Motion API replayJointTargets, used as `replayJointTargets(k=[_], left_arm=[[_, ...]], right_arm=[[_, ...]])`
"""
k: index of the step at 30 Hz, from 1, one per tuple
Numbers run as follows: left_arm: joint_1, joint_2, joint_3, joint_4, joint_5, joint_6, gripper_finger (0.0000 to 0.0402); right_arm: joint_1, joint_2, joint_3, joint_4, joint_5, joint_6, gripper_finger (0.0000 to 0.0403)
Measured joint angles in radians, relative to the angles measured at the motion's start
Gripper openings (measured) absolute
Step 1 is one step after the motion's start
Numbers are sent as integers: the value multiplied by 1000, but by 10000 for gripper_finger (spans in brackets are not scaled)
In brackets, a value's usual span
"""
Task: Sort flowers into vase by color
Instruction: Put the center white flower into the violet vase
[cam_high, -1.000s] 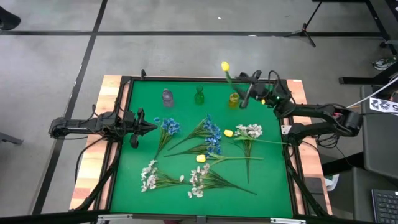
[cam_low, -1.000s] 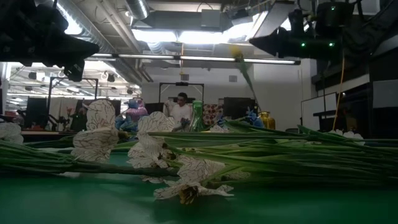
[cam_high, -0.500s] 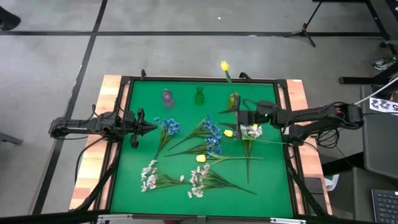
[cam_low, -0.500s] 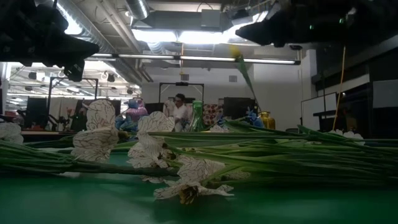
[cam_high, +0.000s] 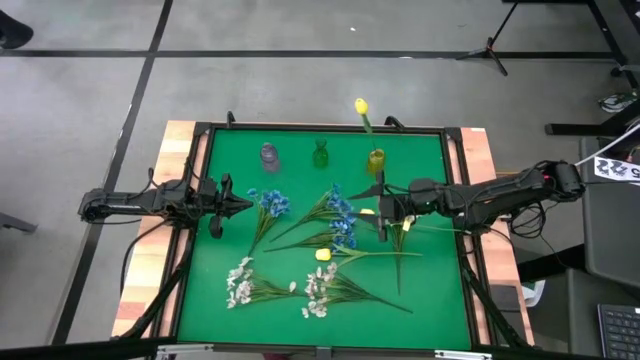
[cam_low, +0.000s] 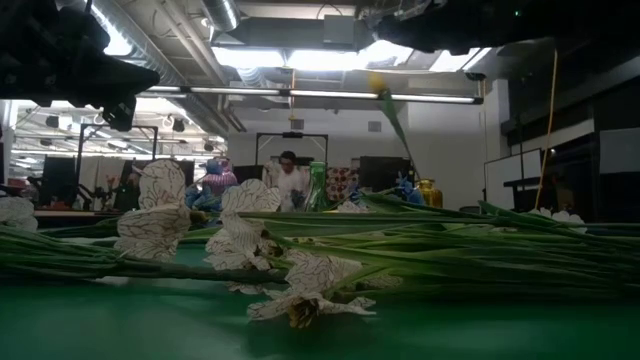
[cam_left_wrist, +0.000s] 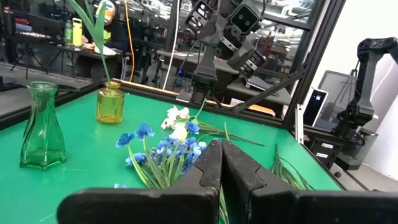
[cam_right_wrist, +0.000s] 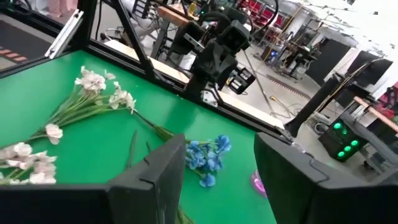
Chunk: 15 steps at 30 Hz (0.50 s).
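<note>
swinging from the yellow glass vase (cam_high: 375, 160), the right gripper (cam_high: 380, 213) hovers unclenched and empty over the yellow tulip-like bud (cam_high: 367, 213), likely next to be picked; left gripper (cam_high: 240, 204) waits clenched at left

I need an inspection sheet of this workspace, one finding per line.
Surface: green mat in a dark frame.
Job's things: one yellow flower stands in the yellow vase; blue flowers, white flowers and two more yellow flowers lie on the mat; clear vase and green vase hold nothing.
Clutter: nothing seen.
End effectors: left end effector shut, at the mat's left edge; right end effector open above the flowers.
Cables: along the right arm.
Surroundings: person far behind.
</note>
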Motion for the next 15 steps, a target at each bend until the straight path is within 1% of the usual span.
replayJointTargets(k=[8, 11, 15], left_arm=[[0, 0, 0, 1, -1, 0, 0], [0, 0, 0, 3, -25, -2, 0], [0, 0, 0, 4, -32, -76, 0]], right_arm=[[0, 0, 0, -54, -81, 77, 193], [0, 0, -1, -91, -91, 105, 193], [12, 0, -1, -109, -98, 116, 193]])
